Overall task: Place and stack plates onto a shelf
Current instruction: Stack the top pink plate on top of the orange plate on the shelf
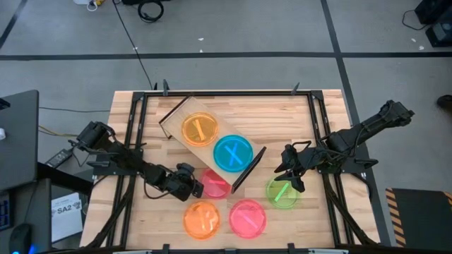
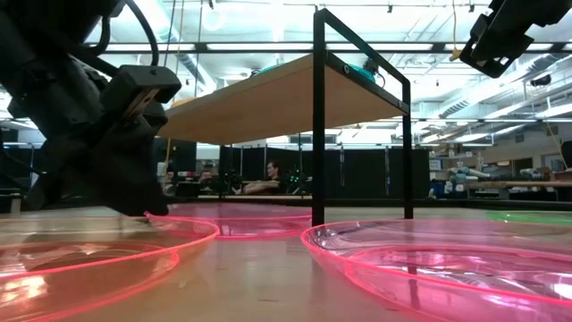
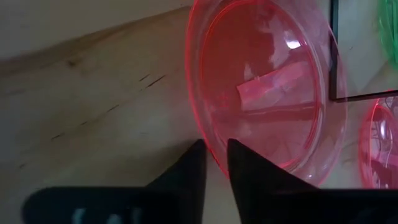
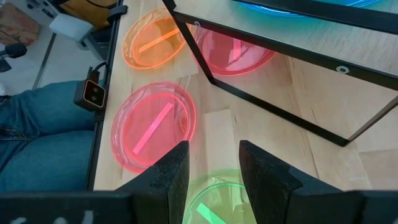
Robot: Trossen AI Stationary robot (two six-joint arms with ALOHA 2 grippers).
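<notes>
Nearest the lens, left gripper [image 3: 216, 163] pinching the rim of a red plate [image 3: 264, 87] flat on the table. Right gripper [image 4: 211, 165] unclenched above a green plate [image 1: 282, 192]. Orange plate [image 1: 200, 130] and cyan plate [image 1: 233, 153] already on the shelf [image 1: 176, 118]; four left, none stacked.

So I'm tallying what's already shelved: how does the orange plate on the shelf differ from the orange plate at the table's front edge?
The orange translucent round plate on the shelf lies on the light-wood shelf board, beside the cyan translucent plate; the other orange translucent plate lies on the slatted tabletop, beside a pink plate. The first is already placed; the second is not yet. Both look alike in size and lie flat, untouched by either tool.
</notes>
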